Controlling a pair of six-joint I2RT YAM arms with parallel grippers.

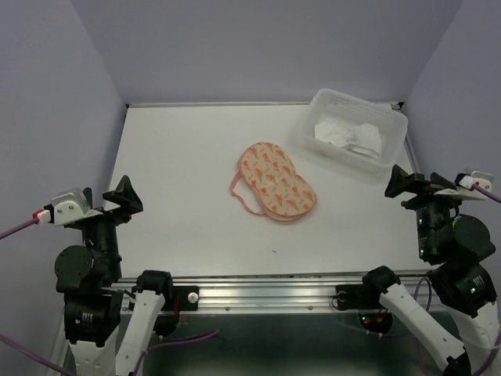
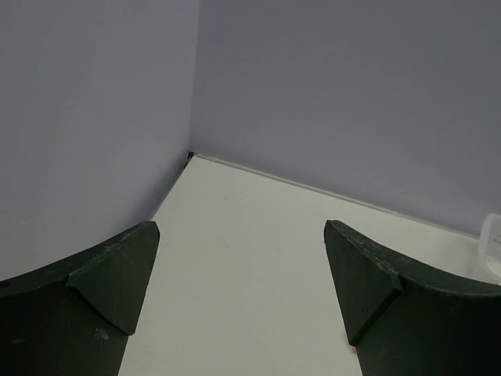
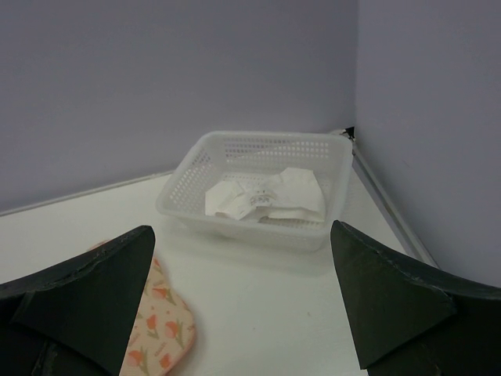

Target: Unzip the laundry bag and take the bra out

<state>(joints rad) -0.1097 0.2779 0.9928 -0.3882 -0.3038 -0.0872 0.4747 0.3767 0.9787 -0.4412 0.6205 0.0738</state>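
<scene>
The laundry bag [image 1: 276, 181] lies flat and closed near the middle of the table [image 1: 180, 157], a little right of centre. Its long axis runs from far-left to near-right. A pink loop [image 1: 239, 193] trails off its near-left side. I cannot make out the zipper pull from here, and the bra shows nowhere, so I judge it is shut inside.

To open the bag well, I judge that one claw should pin the pouch flat while the other finds the pull on the pink rim. That claw should then follow the curve of the rim, not drag straight. Otherwise the whole bag will slide or lift with the zipper.

My left gripper [image 1: 127, 197] hangs released and empty at the near-left edge, with the bag well apart to its right and farther out. Its wrist view shows mostly bare table and walls. My right gripper [image 1: 398, 186] is likewise spread wide and holding nothing. The bag lies to its left, one printed end [image 3: 160, 321] peeking beside my left finger. Beyond, at the far right, sits a plastic tub [image 1: 395, 129] with crumpled white pieces [image 1: 348, 135] I cannot identify.
</scene>
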